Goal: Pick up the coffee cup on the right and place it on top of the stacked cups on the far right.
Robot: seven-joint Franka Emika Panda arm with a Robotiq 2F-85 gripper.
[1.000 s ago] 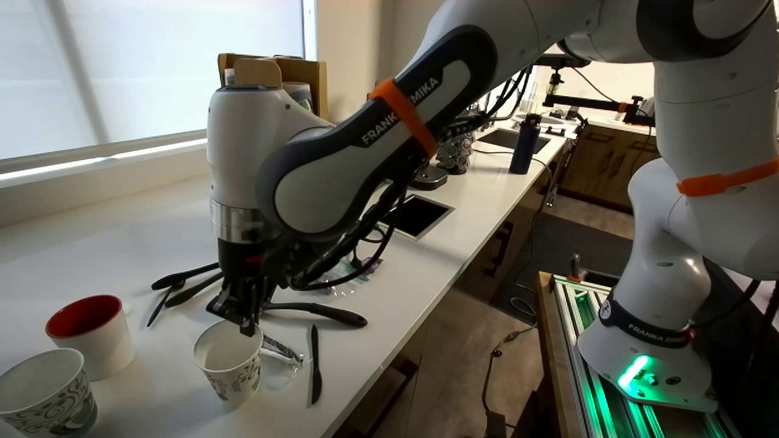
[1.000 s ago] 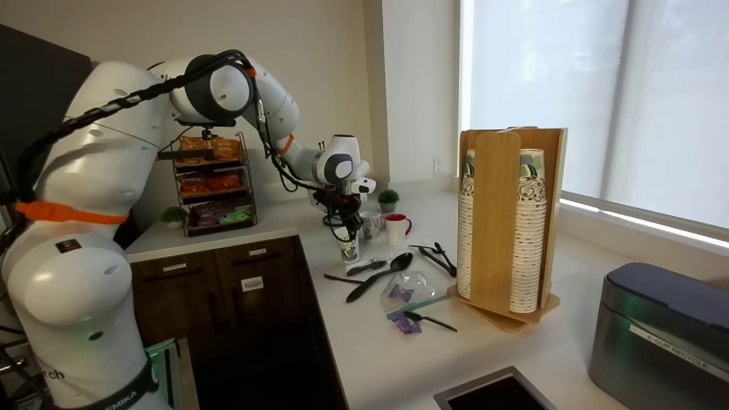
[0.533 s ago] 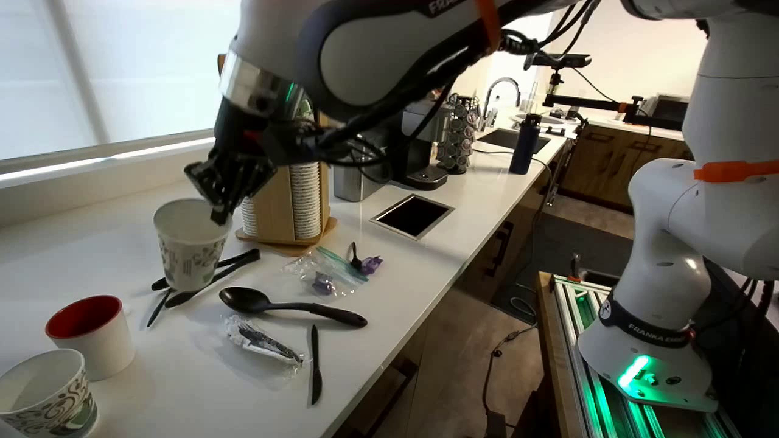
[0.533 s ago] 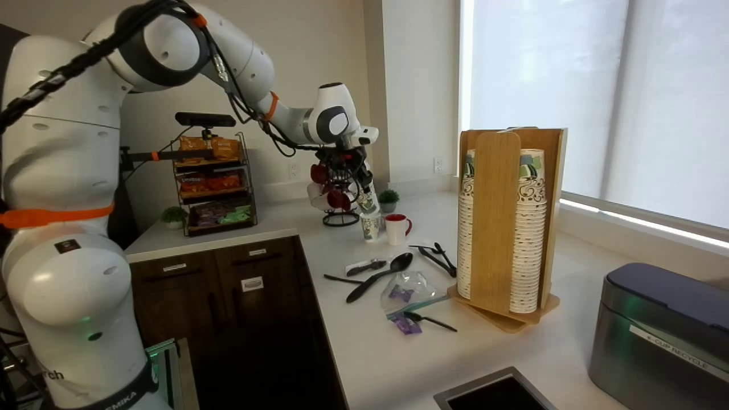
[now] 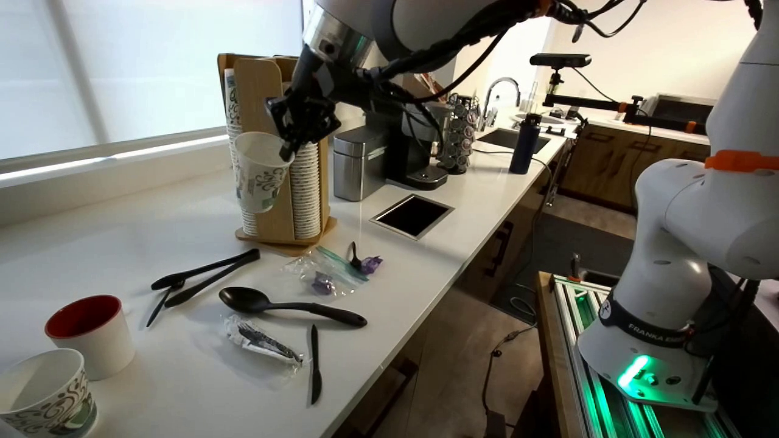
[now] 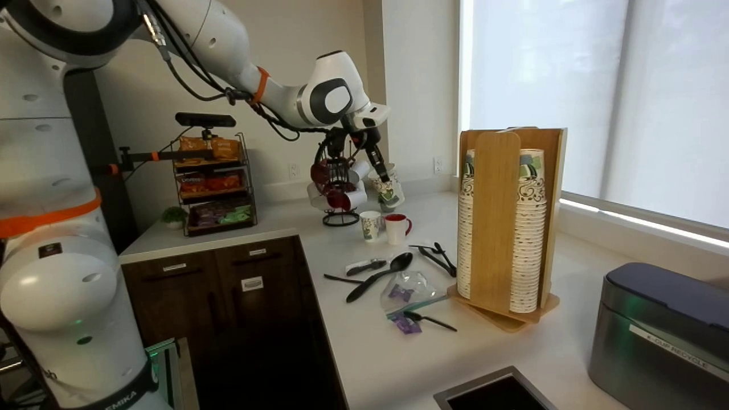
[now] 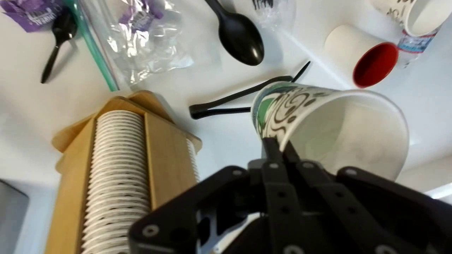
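Note:
The coffee cup (image 5: 258, 176), white with a green and grey print, hangs in the air and is tilted. It also shows in an exterior view (image 6: 392, 196) and, mouth turned to the camera, in the wrist view (image 7: 291, 106). My gripper (image 7: 281, 146) is shut on the cup's rim, one finger inside and one outside; it also shows in both exterior views (image 5: 287, 151) (image 6: 384, 175). The stacked cups (image 6: 529, 256) stand in a tan wooden holder (image 6: 494, 228). In the wrist view the stacked cups (image 7: 118, 176) are left of the held cup, apart from it.
A like paper cup (image 5: 55, 401) and a red-lined mug (image 5: 100, 344) stand on the counter. Black tongs (image 5: 210, 271), a black spoon (image 5: 249, 299), a wrapped utensil (image 5: 261, 340) and a plastic bag (image 5: 331, 274) lie there. A steel bin (image 5: 356, 164) stands beyond the holder.
The cup stood on the counter in my gripper one second ago. It has since been lifted, carried towards the wooden holder's side and tilted. The things on the counter have not moved.

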